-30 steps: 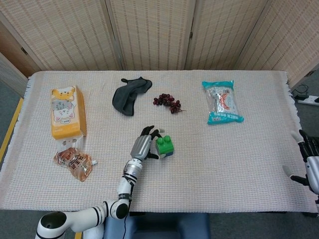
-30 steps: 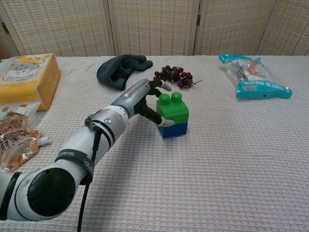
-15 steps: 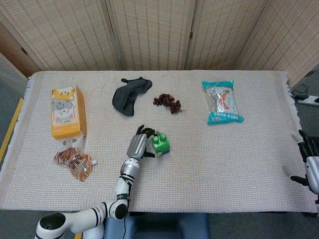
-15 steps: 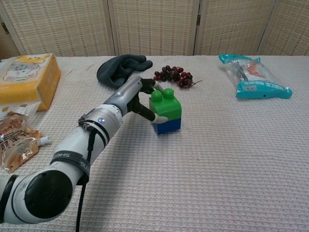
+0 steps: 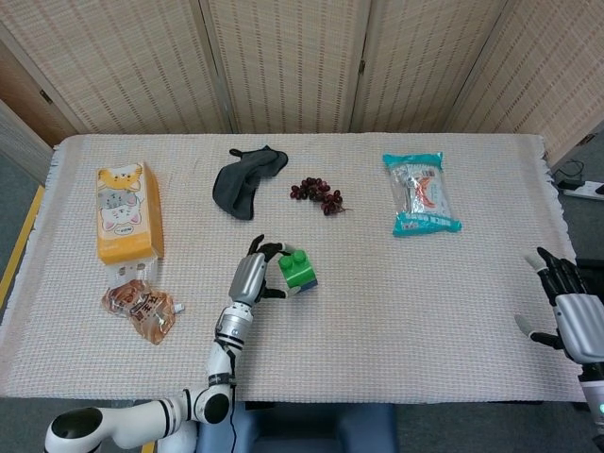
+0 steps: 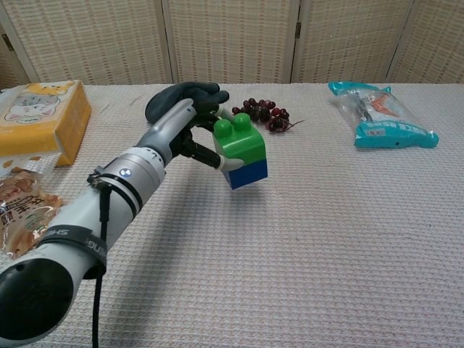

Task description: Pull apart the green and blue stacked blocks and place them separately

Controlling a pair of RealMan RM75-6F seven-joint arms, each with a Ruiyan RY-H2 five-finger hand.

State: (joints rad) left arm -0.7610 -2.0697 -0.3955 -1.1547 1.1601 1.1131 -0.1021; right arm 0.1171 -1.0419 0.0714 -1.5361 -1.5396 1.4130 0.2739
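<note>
A green block point(image 6: 239, 141) is stacked on a blue block point(image 6: 245, 174); the pair is tilted and lifted off the table. My left hand point(image 6: 190, 133) grips the stack from its left side, fingers wrapped around the green block. From the head view the same stack point(image 5: 299, 269) shows near the table's middle, with my left hand point(image 5: 252, 275) beside it. My right hand point(image 5: 569, 316) hangs at the table's right edge, fingers spread, holding nothing.
A dark cloth point(image 5: 243, 183) and a bunch of grapes point(image 5: 319, 193) lie behind the stack. A teal snack bag point(image 5: 421, 193) sits at the back right. An orange carton point(image 5: 126, 210) and a small snack pouch point(image 5: 140, 309) lie on the left.
My left hand has closed on the stack, lifted it off the table and carried it left, tilting it. My right hand has moved inward at the right edge.
</note>
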